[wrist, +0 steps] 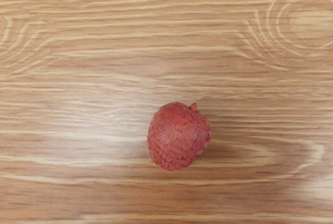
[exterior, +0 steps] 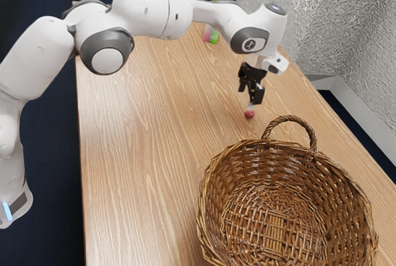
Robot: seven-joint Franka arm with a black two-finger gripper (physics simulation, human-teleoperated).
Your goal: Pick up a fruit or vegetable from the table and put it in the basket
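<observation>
Hanging just above the lychee (wrist: 177, 138), the black fingers (exterior: 258, 94) stand apart with nothing gripped between them. The lychee sits on the bare wood of the counter (exterior: 136, 154), its bumpy red skin and the little stub of stem (wrist: 194, 107) turned upward. I judge the step in hand to be the reach down before the grasp, so the carrying is all ahead.

It should be light, with a thin, slightly stiff rind over soft, juicy flesh. The rough skin ought to give some grip, but the round shape could roll or squirt away if only one finger met it, or if both closed high on its shoulder. Best to take it at its widest part, one finger to each side, low enough to sit level with its middle, and to squeeze only as hard as the lift needs. The stem is too slight to hold by.

Beyond it, near on the same counter, stands the wicker basket (exterior: 232, 173), upright and wide-mouthed, its hooped handle (exterior: 289, 117) on the side toward the lychee. That handle and the rim call for a high lift. Well apart, behind the arm (exterior: 148, 12), lies something pink and green (exterior: 211, 34).
</observation>
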